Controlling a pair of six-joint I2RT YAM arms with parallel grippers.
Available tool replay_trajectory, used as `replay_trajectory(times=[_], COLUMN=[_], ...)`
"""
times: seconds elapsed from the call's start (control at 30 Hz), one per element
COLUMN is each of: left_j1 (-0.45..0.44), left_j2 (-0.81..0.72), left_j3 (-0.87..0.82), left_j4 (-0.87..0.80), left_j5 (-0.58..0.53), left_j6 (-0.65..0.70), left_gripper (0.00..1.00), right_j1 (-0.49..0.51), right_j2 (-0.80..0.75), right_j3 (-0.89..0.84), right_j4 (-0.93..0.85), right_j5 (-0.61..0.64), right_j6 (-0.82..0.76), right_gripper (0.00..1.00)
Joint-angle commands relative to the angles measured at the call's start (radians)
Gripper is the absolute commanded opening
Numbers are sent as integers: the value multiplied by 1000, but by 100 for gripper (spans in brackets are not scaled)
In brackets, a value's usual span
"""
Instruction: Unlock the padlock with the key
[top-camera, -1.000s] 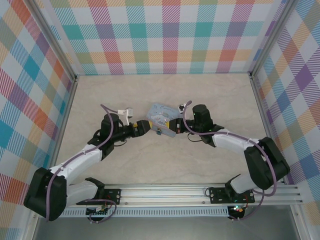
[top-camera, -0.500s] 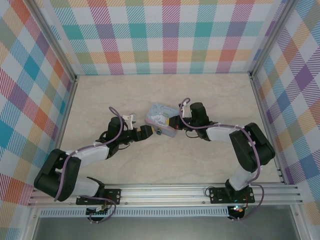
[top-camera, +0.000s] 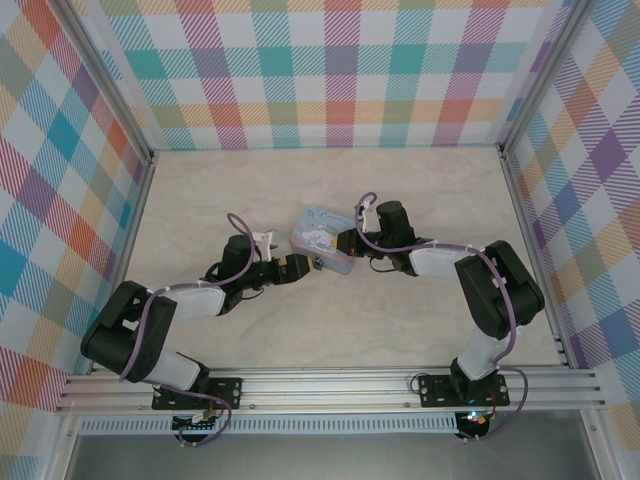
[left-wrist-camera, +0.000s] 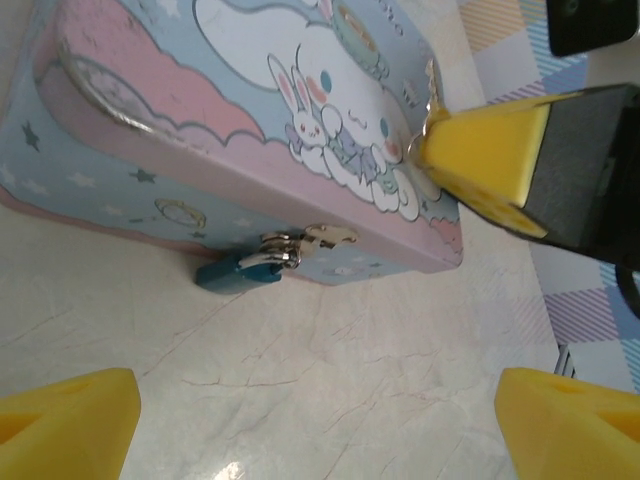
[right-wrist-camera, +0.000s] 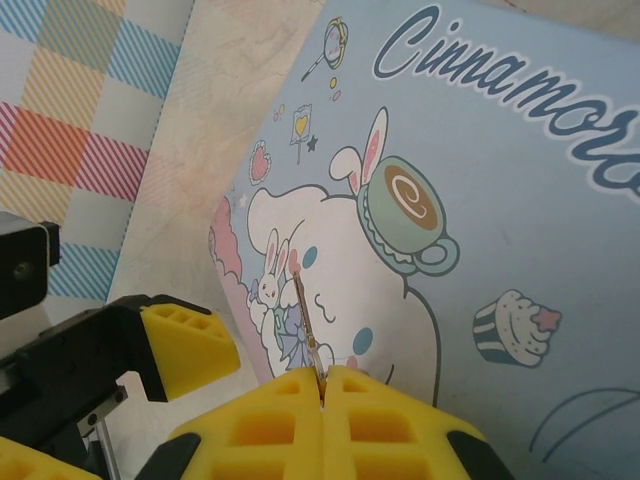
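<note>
Out ahead of the wide-open left fingers (left-wrist-camera: 70, 405), the little blue padlock (left-wrist-camera: 235, 272) hung from the latch (left-wrist-camera: 325, 236) of the cartoon tin (left-wrist-camera: 250, 100). Over the tin's lid, the right fingers (right-wrist-camera: 330, 395) were shut tight on the thin key (right-wrist-camera: 303, 305), which stuck out past their tips above the bunny picture.

"Cinnamoro" can be read, lettered in dark blue script on the pale blue cartoon-printed rectangular tin (right-wrist-camera: 560, 250), up and right of the right gripper (right-wrist-camera: 322, 380).
</note>
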Motion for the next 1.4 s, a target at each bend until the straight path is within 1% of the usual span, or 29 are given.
replay_trajectory(times=[0.0,0.17,0.6,0.87,1.07,1.23,1.37], left_j1=[-21,-37,-55,-73,-73,-75,-76], left_j2=[23,63,229,314,341,358,373], left_j3=[28,38,83,113,117,123,140], left_j4=[46,89,251,299,318,322,308], left_j5=[13,3,-16,-9,-25,-13,14], left_j6=[62,103,158,166,170,178,183], left_gripper=[91,90,83,80,79,78,69], right_j1=[-5,-3,-1,0,-1,0,0], right_j2=[14,4,4,4,7,10,12], right_j3=[-33,-58,-49,-31,-21,-11,-12], right_j4=[-71,-83,-113,-142,-167,-177,-179], right_j5=[16,10,10,26,33,32,30], right_j6=[30,68,61,54,40,35,38], right_gripper=[3,3,3,3,3,3,3])
